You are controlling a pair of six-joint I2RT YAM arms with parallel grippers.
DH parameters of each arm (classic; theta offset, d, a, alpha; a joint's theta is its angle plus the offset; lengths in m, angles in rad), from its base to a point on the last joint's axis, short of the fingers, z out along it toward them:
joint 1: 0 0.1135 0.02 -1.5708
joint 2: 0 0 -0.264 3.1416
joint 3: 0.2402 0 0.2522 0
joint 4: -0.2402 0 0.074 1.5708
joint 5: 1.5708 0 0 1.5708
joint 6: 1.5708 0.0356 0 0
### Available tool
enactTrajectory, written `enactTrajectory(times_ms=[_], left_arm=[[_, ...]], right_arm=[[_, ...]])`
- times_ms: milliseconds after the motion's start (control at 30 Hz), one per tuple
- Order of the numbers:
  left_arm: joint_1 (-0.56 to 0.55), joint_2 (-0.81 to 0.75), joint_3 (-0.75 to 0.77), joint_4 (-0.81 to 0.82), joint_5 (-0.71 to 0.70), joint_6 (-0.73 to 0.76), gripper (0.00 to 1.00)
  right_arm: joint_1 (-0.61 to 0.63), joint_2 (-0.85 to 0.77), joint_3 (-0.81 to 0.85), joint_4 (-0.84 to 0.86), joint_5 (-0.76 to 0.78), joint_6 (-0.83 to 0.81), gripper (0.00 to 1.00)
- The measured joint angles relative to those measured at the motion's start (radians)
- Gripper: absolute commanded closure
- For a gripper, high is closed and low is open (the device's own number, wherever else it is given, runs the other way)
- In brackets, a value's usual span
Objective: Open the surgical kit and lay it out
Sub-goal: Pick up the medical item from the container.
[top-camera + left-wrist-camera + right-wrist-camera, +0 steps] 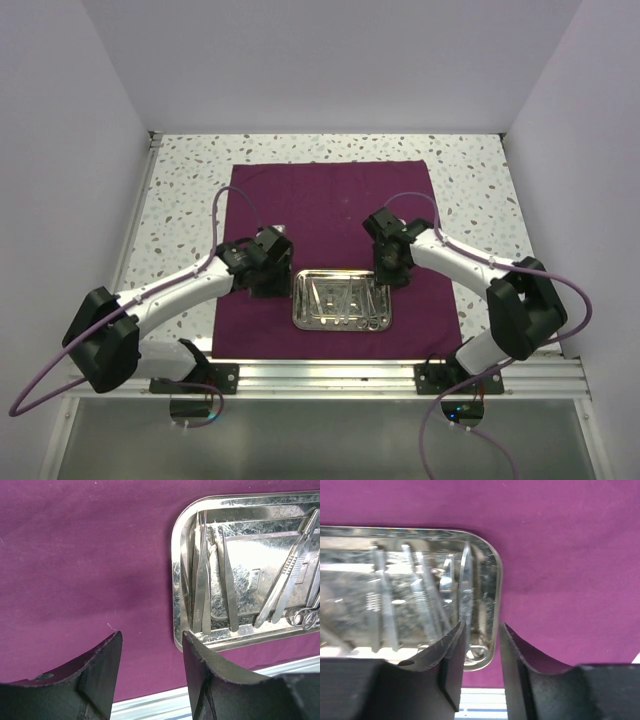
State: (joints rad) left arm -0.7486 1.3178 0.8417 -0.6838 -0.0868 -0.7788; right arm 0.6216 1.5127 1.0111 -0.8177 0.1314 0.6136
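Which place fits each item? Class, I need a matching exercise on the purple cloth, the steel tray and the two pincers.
Column one:
1 purple cloth
2 steel tray
3 left pincer
4 right pincer

Column two:
A open, above the tray's right rim
B spread flat on the speckled table
C lying on the cloth's near half
D open over bare cloth, just left of the tray

Pairs: 1-B; 2-C; 3-D; 4-A
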Motion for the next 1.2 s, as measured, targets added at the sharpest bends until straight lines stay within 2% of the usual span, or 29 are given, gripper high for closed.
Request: enactTrajectory(times_ms=[200, 933, 1000, 1033, 1067, 1100, 1133, 1200], left_arm=[[0.000, -0.024, 0.000, -0.018, -0.014, 0.014, 0.47], [0.000, -0.050, 0.003, -0.044, -0.041, 0.040, 0.48], [0.000, -0.051, 0.004, -0.045, -0.044, 0.041, 0.42], [0.000, -0.051, 0.004, -0.046, -0.046, 0.042, 0.34], [0.000, -0.053, 0.004, -0.047, -0.048, 0.045, 0.27], [0.000, -0.055, 0.004, -0.049, -0.050, 0.046, 0.16], [0.000, -0.058, 0.004, -0.051, -0.052, 0.048, 0.01], [0.002, -0.065, 0.004, -0.053, -0.051, 0.045, 0.00]], right_arm=[[0.000, 0.059, -0.039, 0.036, 0.009, 0.010, 0.66], [0.059, 0.111, -0.028, 0.071, 0.016, 0.076, 0.68], [0.060, 0.130, -0.029, 0.074, 0.018, 0.082, 0.68], [0.060, 0.134, -0.035, 0.085, 0.019, 0.084, 0.70], [0.060, 0.140, -0.038, 0.089, 0.014, 0.087, 0.77], [0.061, 0.141, -0.038, 0.092, 0.011, 0.087, 0.81], [0.062, 0.141, -0.038, 0.099, 0.008, 0.091, 0.86], [0.066, 0.144, -0.038, 0.107, 0.005, 0.092, 1.00]])
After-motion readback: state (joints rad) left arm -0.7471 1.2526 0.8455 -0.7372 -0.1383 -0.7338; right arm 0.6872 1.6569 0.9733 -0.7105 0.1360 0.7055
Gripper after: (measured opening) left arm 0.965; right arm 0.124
